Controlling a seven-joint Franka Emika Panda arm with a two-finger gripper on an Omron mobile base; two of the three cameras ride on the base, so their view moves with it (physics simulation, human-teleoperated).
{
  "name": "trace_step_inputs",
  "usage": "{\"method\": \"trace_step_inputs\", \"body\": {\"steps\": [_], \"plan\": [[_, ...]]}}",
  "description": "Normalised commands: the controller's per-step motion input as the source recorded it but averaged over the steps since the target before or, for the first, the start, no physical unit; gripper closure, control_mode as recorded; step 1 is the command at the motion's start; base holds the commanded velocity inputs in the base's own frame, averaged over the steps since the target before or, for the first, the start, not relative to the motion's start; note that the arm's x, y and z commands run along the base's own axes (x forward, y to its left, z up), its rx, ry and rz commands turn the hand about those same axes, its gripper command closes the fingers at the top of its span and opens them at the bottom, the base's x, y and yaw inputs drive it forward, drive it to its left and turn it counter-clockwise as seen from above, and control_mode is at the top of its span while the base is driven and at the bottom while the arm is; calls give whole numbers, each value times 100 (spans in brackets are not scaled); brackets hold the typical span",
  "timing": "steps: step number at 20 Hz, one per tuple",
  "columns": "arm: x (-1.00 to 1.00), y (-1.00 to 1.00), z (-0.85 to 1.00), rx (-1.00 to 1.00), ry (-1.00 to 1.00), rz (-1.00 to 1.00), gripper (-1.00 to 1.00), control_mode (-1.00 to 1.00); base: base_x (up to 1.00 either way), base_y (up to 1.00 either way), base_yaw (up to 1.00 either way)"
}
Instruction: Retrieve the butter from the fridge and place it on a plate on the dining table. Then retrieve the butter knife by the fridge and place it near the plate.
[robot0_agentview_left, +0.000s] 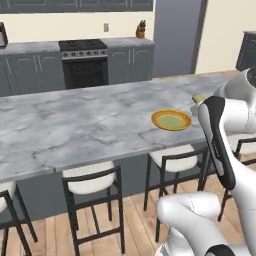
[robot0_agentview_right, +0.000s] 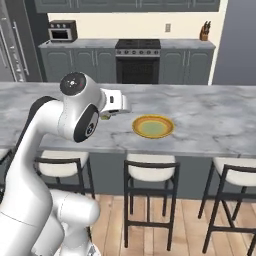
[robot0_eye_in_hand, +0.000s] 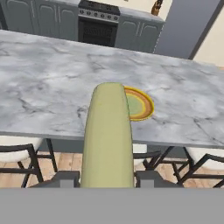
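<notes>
Butter (robot0_eye_in_hand: 107, 135) in gripper (robot0_eye_in_hand: 106, 178), pointing at plate (robot0_eye_in_hand: 142, 105).

Plate (robot0_agentview_left: 171, 120) lies on dining table (robot0_agentview_left: 75, 125), near the edge facing the robot, w/ stools (robot0_agentview_left: 92, 187) under that edge. Gripper (robot0_eye_in_hand: 107, 177) is above the stools, before the table edge, holding the butter (robot0_eye_in_hand: 108, 135) btw. its fingers; in hand view the butter's far end overlaps the plate (robot0_eye_in_hand: 141, 104). Behind the table: stove (robot0_agentview_right: 138, 61) btw. cabinets, microwave (robot0_agentview_right: 61, 31) on counter to its left, knife block (robot0_agentview_right: 204, 31) to its right.
</notes>
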Motion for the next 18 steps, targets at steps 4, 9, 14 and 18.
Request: {"method": "trace_step_inputs", "body": {"steps": [4, 9, 14, 18], "plan": [[0, 0, 0, 0, 0, 0, 100, 100, 13, -71, 21], [0, 0, 0, 0, 0, 0, 100, 100, 31, -42, 19], [0, 0, 0, 0, 0, 0, 100, 100, 40, -2, 14], [0, 0, 0, 0, 0, 0, 100, 100, 46, -10, 13]]}}
